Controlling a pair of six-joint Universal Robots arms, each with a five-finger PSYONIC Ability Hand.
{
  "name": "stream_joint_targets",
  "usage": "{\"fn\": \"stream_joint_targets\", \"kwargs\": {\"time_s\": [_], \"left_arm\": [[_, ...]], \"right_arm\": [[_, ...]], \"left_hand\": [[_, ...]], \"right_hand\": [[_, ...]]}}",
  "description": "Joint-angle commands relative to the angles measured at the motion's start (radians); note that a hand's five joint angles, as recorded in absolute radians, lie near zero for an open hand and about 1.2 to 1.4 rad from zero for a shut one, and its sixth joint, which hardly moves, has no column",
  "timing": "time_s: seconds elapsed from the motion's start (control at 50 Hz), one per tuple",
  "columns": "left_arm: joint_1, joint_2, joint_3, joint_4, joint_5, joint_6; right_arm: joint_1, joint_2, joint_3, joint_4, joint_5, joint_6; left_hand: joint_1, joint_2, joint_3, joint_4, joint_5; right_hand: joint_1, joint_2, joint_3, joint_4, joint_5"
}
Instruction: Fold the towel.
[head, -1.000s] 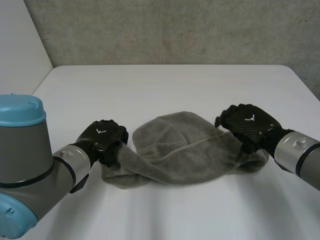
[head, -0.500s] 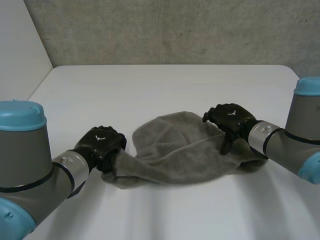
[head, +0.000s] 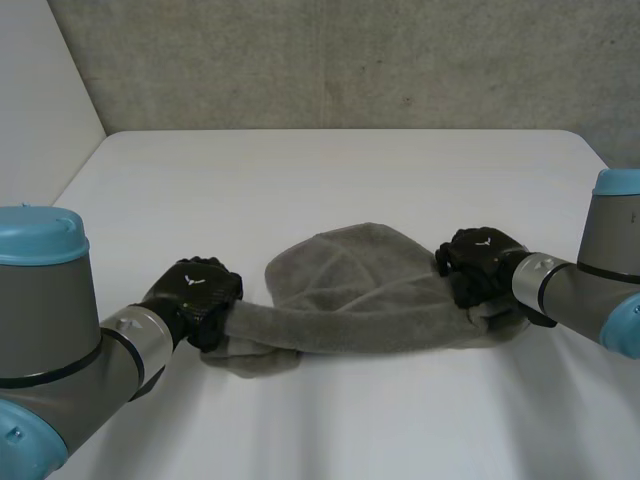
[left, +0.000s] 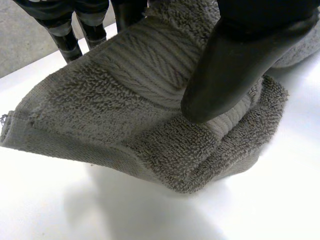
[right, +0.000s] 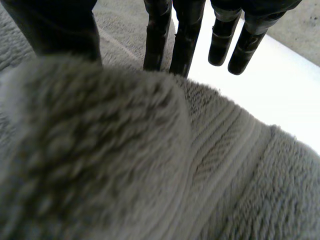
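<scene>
White table (head: 330, 170) under us holds one grey towel (head: 350, 300), pulled long between our two hands. Our left hand (head: 200, 292) pinches one end tight. Our right hand (head: 478, 262) is curled round the other end. Since a moment ago our hands have moved apart, so the towel lies flatter.

One towel (head: 350, 300) (grey), two robot hands (head: 200, 292) (head: 478, 262).
</scene>
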Motion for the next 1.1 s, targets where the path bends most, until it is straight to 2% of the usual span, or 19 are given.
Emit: {"fn": "stream_joint_targets", "kwargs": {"time_s": [0.02, 0.12, 0.16, 0.24, 0.34, 0.38, 0.54, 0.66, 0.7, 0.72, 0.76, 0.8, 0.82, 0.86, 0.88, 0.92, 0.98, 1.02, 1.1], "left_arm": [[0.005, 0.000, 0.000, 0.000, -0.001, 0.009], [0.005, 0.002, 0.000, 0.000, -0.001, 0.010], [0.005, 0.002, 0.000, 0.000, -0.002, 0.010], [0.007, 0.003, -0.006, 0.000, -0.002, 0.010], [0.014, 0.005, -0.018, -0.001, -0.002, 0.015], [0.016, 0.005, -0.018, -0.003, -0.002, 0.019], [0.042, -0.007, 0.069, 0.023, 0.002, 0.075], [0.074, -0.145, 0.348, 0.130, -0.008, 0.114], [0.083, -0.144, 0.416, 0.146, -0.008, 0.116], [0.088, -0.121, 0.474, 0.161, -0.005, 0.108], [0.097, -0.078, 0.520, 0.183, -0.010, 0.101], [0.102, -0.027, 0.546, 0.215, -0.008, 0.093], [0.103, 0.024, 0.549, 0.257, -0.005, 0.081], [0.105, 0.072, 0.537, 0.301, 0.001, 0.070], [0.105, 0.115, 0.513, 0.334, 0.004, 0.061], [0.106, 0.152, 0.474, 0.361, 0.009, 0.061], [0.117, 0.204, 0.386, 0.388, 0.027, 0.062], [0.131, 0.217, 0.339, 0.393, 0.041, 0.064], [0.175, 0.217, 0.182, 0.391, 0.085, 0.073]], "right_arm": [[-0.021, -0.020, 0.025, 0.011, -0.009, -0.020], [-0.022, -0.066, 0.047, 0.012, -0.011, -0.015], [-0.024, -0.118, 0.077, 0.013, -0.020, -0.012], [-0.028, -0.184, 0.122, 0.012, -0.026, -0.012], [-0.057, -0.290, 0.200, 0.014, -0.083, -0.006], [-0.061, -0.340, 0.232, 0.014, -0.143, -0.004], [-0.044, -0.310, 0.170, -0.050, -0.221, -0.026], [-0.010, -0.241, -0.034, -0.221, -0.177, -0.004], [0.001, -0.287, -0.170, -0.328, -0.099, 0.069], [0.001, -0.287, -0.171, -0.328, -0.098, 0.069], [-0.001, -0.333, -0.215, -0.389, -0.063, 0.152], [-0.019, -0.429, -0.226, -0.531, -0.046, 0.372], [-0.019, -0.430, -0.226, -0.532, -0.046, 0.373], [-0.066, -0.489, -0.187, -0.592, -0.092, 0.550], [-0.067, -0.489, -0.186, -0.592, -0.092, 0.551], [-0.111, -0.517, -0.096, -0.592, -0.196, 0.608], [-0.119, -0.532, -0.039, -0.590, -0.256, 0.602], [-0.122, -0.552, 0.088, -0.592, -0.362, 0.568], [-0.137, -0.555, 0.219, -0.595, -0.430, 0.502]], "left_hand": [[0.016, 0.014, -0.045, -0.056, 0.010], [0.019, 0.017, -0.045, -0.056, 0.013], [0.028, 0.026, -0.045, -0.056, 0.021], [0.302, 0.300, -0.045, -0.056, 0.296], [0.303, 0.301, -0.045, -0.056, 0.297], [0.303, 0.301, -0.045, -0.056, 0.297], [0.303, 0.301, -0.045, -0.056, 0.297], [0.303, 0.301, -0.045, -0.056, 0.297], [0.303, 0.301, -0.045, -0.056, 0.297], [0.303, 0.301, -0.045, -0.056, 0.297], [0.303, 0.301, -0.045, -0.056, 0.297], [0.303, 0.301, -0.045, -0.056, 0.297], [0.303, 0.301, -0.045, -0.056, 0.297], [0.303, 0.301, -0.045, -0.056, 0.297], [0.303, 0.301, -0.045, -0.056, 0.297], [0.303, 0.301, -0.045, -0.056, 0.297], [0.303, 0.301, -0.045, -0.056, 0.297], [0.303, 0.301, -0.045, -0.056, 0.297], [0.303, 0.301, -0.045, -0.056, 0.297]], "right_hand": [[0.025, 0.026, -0.033, -0.053, 0.027], [0.284, 0.284, -0.033, -0.053, 0.286], [0.581, 0.582, -0.033, -0.053, 0.583], [0.582, 0.583, -0.033, -0.053, 0.584], [0.582, 0.583, -0.033, -0.053, 0.584], [0.582, 0.583, -0.033, -0.053, 0.584], [0.582, 0.583, -0.033, -0.053, 0.584], [0.582, 0.583, -0.033, -0.053, 0.584], [0.582, 0.583, -0.033, -0.053, 0.584], [0.582, 0.583, -0.033, -0.053, 0.584], [0.582, 0.583, -0.033, -0.053, 0.584], [0.582, 0.583, -0.033, -0.053, 0.584], [0.582, 0.583, -0.033, -0.053, 0.584], [0.582, 0.583, -0.033, -0.053, 0.584], [0.582, 0.583, -0.033, -0.053, 0.584], [0.582, 0.583, -0.033, -0.053, 0.584], [0.582, 0.583, -0.033, -0.053, 0.584], [0.582, 0.583, -0.033, -0.053, 0.584], [0.582, 0.583, -0.033, -0.053, 0.584]]}}
